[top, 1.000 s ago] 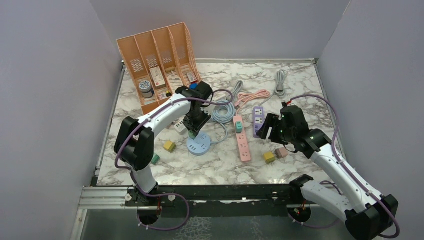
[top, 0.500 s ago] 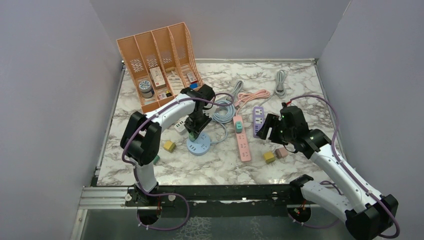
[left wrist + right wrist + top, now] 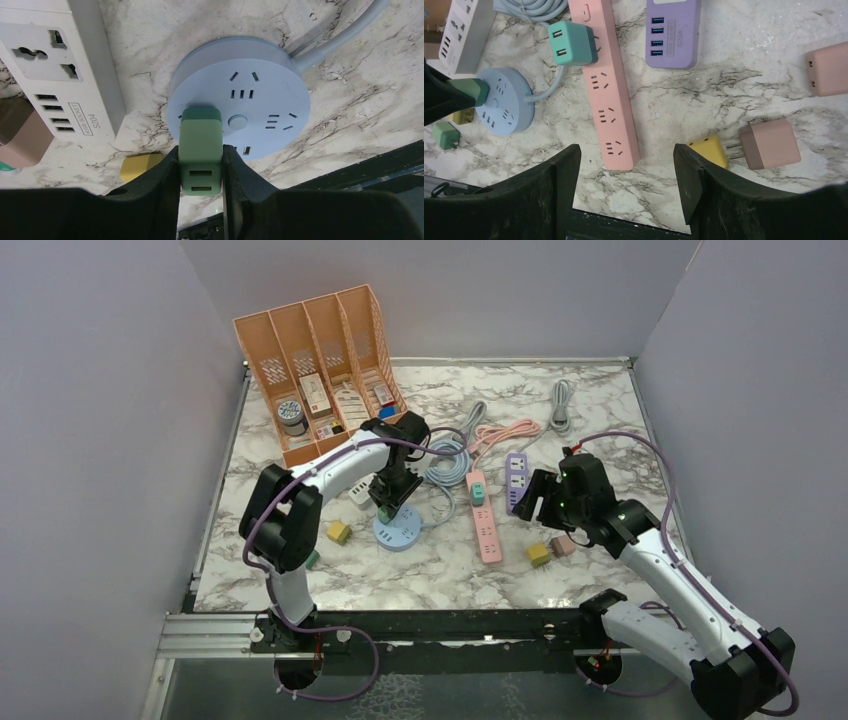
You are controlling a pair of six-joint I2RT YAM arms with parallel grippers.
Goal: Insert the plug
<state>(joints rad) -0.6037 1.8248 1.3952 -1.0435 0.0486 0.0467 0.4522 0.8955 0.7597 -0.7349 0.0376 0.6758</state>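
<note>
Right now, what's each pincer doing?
Left pincer: closed on the green plug, at the round blue socket.
Right pincer: open, holding nothing.

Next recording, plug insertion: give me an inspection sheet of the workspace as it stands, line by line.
Surface: marble table, things crowded around the middle.
Job's things: green plug at the edge of the round blue socket; whether it is seated cannot be told.
Clutter: pink strip carrying a teal charger, purple strip, white strip, yellow adapter, pink adapter, orange organizer at the back left.
Grippers: left tool shut on the green plug; right tool open, empty, hovering beside the purple strip.
Cables: blue-grey coil, pink cable, grey cable, all behind the strips.
Surroundings: plain grey walls; nothing else seen.
</note>
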